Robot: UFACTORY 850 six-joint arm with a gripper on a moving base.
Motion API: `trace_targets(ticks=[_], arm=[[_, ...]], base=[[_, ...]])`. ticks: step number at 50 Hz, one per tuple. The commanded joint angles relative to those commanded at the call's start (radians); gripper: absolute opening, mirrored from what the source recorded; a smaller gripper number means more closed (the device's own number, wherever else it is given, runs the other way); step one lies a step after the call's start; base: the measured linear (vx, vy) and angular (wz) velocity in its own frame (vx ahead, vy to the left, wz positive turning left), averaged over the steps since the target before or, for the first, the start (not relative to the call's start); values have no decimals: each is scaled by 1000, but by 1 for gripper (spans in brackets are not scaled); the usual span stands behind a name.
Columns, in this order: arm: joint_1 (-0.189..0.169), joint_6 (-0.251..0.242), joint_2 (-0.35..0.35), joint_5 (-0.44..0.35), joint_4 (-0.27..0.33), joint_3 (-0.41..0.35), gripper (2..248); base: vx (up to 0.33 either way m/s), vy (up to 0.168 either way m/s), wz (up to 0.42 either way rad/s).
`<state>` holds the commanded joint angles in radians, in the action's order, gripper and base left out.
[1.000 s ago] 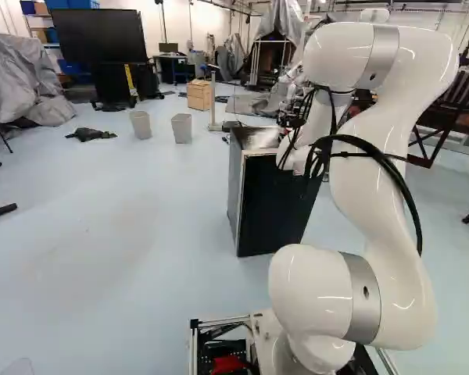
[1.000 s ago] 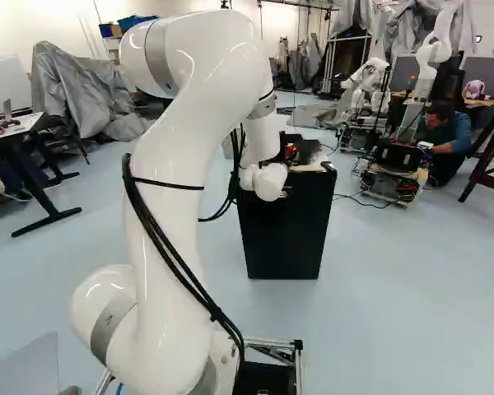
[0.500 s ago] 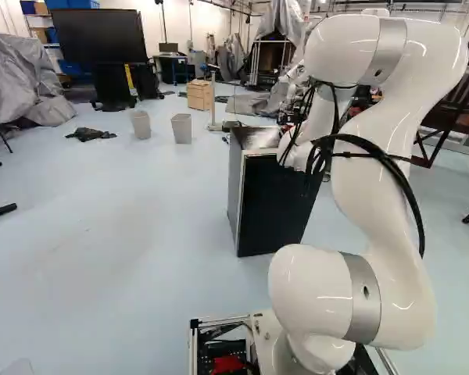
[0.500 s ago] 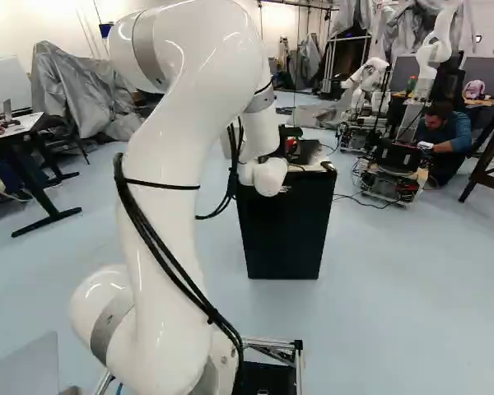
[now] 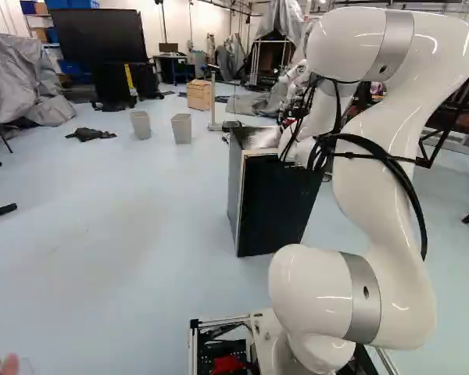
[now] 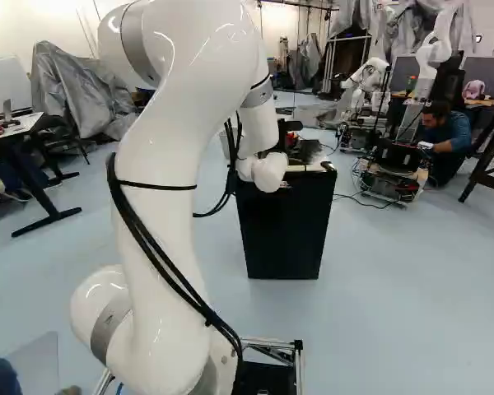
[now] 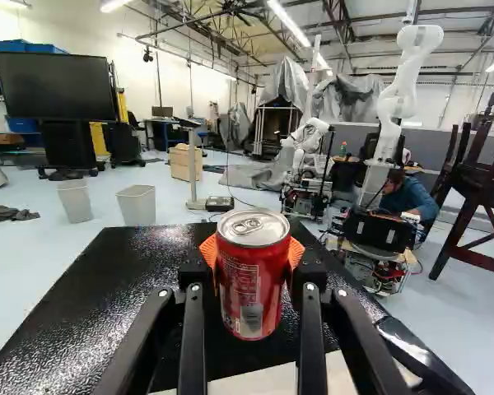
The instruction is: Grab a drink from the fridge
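Arm (image 6: 169, 173) just edged up, end effector (image 7: 252, 253) clamped on the red can (image 7: 252, 292), so grab's basically done imo.

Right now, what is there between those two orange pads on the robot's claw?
A red drink can. The wrist view shows it between the orange pads, one on each side.

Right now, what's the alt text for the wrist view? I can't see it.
A red drink can, upright, is gripped between the orange pads of the jaws, over the speckled black top of the fridge. Beyond are a large dark screen, two bins and another robot.
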<state>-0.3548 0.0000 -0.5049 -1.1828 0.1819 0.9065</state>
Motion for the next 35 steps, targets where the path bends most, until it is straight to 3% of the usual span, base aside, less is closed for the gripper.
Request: trace_targets(ticks=[35], arm=[[43, 0, 95, 38, -22, -99, 99]], base=[[0, 0, 0]])
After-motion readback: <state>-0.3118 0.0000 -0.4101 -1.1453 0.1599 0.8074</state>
